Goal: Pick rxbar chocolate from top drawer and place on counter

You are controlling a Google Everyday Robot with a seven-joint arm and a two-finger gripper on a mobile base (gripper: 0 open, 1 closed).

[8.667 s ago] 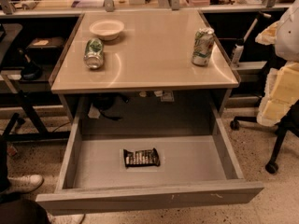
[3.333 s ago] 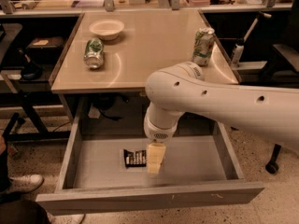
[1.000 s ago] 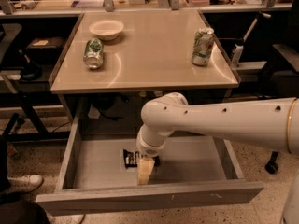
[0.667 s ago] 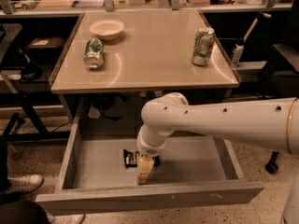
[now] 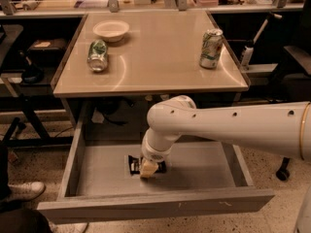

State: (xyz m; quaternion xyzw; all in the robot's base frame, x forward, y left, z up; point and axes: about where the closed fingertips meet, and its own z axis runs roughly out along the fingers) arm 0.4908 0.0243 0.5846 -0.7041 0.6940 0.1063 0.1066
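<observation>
The top drawer (image 5: 204, 171) is pulled open, with a flat grey floor. The rxbar chocolate (image 5: 134, 163), a dark wrapper with pale lettering, lies on the drawer floor left of the middle. My gripper (image 5: 148, 168) reaches down into the drawer from the right on a white arm and sits right on the bar, covering its middle and right part. The beige counter (image 5: 155, 57) is above the drawer.
On the counter stand a white bowl (image 5: 111, 30) at the back left, a green-and-white can lying on its side (image 5: 97, 55) at the left, and an upright can (image 5: 211, 48) at the right. A cluttered bench runs behind. A person's shoe (image 5: 22, 191) is at the lower left.
Since several seconds ago my arm has come into view and lowered the gripper into the drawer onto the bar. Over the last second it has hardly moved.
</observation>
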